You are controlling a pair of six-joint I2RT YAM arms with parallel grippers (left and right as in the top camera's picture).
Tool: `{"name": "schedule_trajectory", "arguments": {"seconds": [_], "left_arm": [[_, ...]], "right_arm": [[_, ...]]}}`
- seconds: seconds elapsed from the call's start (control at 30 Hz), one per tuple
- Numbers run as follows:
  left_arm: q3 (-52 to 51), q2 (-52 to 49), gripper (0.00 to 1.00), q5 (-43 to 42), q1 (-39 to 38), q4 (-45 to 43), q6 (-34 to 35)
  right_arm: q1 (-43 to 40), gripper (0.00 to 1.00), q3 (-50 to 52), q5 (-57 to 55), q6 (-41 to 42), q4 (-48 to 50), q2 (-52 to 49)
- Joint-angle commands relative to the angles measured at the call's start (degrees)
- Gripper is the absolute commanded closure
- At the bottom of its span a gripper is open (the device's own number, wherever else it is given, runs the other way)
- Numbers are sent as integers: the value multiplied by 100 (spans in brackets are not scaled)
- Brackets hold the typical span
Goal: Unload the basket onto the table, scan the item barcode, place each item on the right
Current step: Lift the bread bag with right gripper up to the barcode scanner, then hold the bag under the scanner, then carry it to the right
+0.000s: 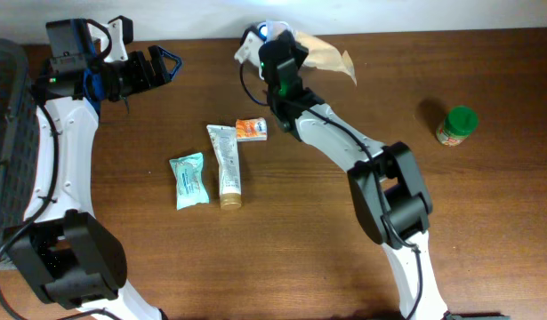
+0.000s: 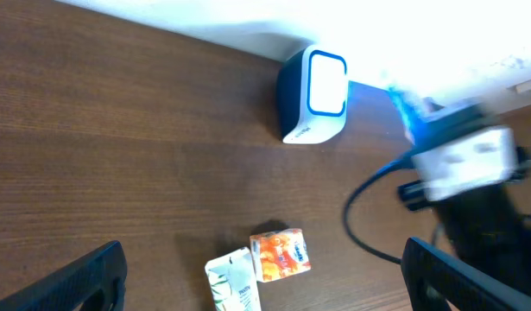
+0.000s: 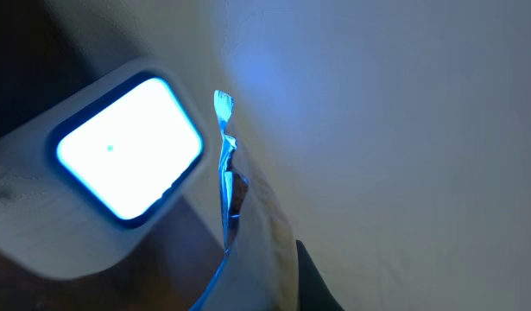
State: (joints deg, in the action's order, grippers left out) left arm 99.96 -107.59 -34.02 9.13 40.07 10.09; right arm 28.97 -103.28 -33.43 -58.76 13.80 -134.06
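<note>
Brown wooden table (image 1: 486, 222), seen from above, with two white-and-black robot arms reaching over it. The right claw (image 1: 282, 40) is clenched on a tan pouch (image 1: 331, 55), which fans out to that claw's right near the table's far edge. Just on the claw's other side sits a white barcode scanner (image 1: 253, 37), its window glowing blue. From the right wrist camera, the pouch shows as a thin upright edge close beside the scanner's bright window and tinted blue by its light; whether the two touch cannot be told. The left claw (image 1: 164, 67) is released, jaws wide with nothing between them, well apart to the scanner's left. On the table in front of the right claw lie a small orange packet (image 1: 252, 130), a white tube (image 1: 226, 164) just beside it, and a teal packet (image 1: 189, 180) further left. A green-lidded jar (image 1: 457, 126) stands well away to the right claw's right. A dark basket (image 1: 6, 133) sits to the left of the left arm, at the table's left edge.
</note>
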Motion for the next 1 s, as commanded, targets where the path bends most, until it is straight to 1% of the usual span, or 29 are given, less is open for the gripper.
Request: {"name": "schedule_trajectory", "arguments": {"seconds": [0.0,0.2,0.47,0.83,0.9,0.97], "left_arm": [[-31,-39,1,0,15,0,-57],[-33,-39,1,0,15,0,-57],[-31,-39,1,0,15,0,-57],[-31,-39,1,0,15,0,-55],[-33,-39,1,0,15,0,-57],[-31,-39,1,0,15,0,-57]], "right_arm": [[17,96,-142,-155,-553,221,-122],[15,96,-140,-87,-553,809,-142],[-87,96,-140,278,-549,800,-144],[-74,96,-142,168,-546,787,-81],[-76,96,-142,146,-319,708,68],[-76,96,-142,173,76,400,358]]}}
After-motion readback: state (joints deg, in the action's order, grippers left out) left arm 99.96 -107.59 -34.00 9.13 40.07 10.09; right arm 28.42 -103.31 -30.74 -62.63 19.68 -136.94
